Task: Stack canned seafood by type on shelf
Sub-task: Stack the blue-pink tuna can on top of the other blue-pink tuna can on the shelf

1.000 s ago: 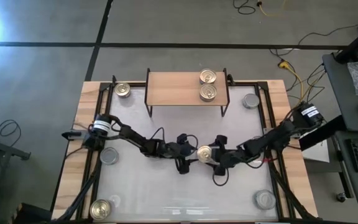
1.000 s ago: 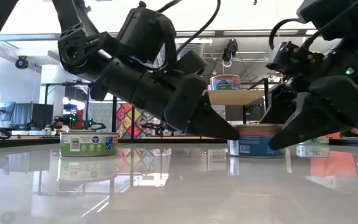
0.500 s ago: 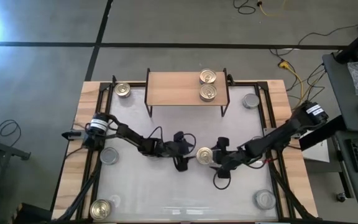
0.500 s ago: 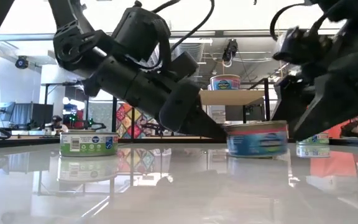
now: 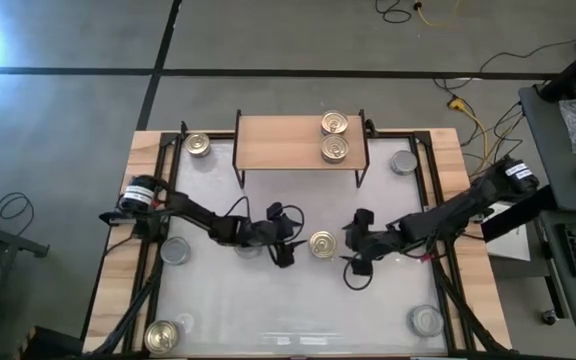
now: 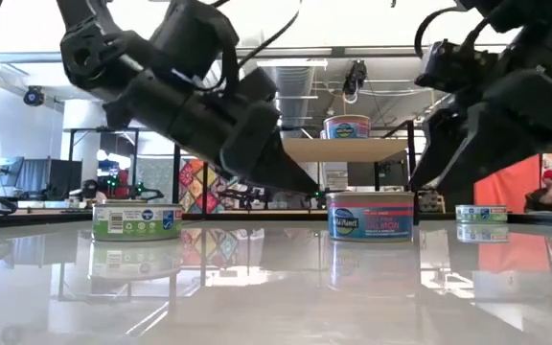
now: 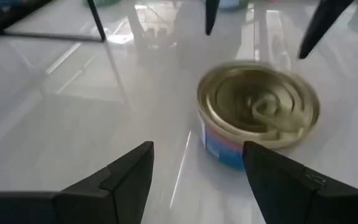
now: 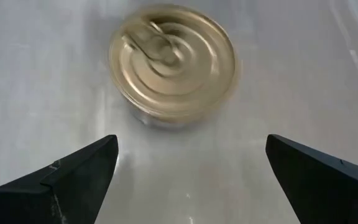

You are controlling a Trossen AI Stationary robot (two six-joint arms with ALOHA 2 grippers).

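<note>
Both my arms have backed off the gold-top tin since a second ago; before, my grippers were crowded right against it at frame centre, now it sits alone between them, nothing touching it. It also shifted slightly left in the high view.

My left gripper sits just left of the tin, fingers spread partway, nothing held. In the left wrist view my two dark fingers frame bare table with the tin ahead, apart from them. My right gripper sits just right of the tin, fingers spread wide, nothing held; right wrist view shows the tin ahead of my fingertips, with a clear gap.

Low view: the tin stands flat on the glossy white table, blue and pink label, between both grippers.

Outward: shelf at upper centre of the high view, two gold-top tins touching one behind the other on its right end. Another gold-top tin at upper left of the table, one at lower left. Silver-top tins at left edge, upper right, lower right.
</note>
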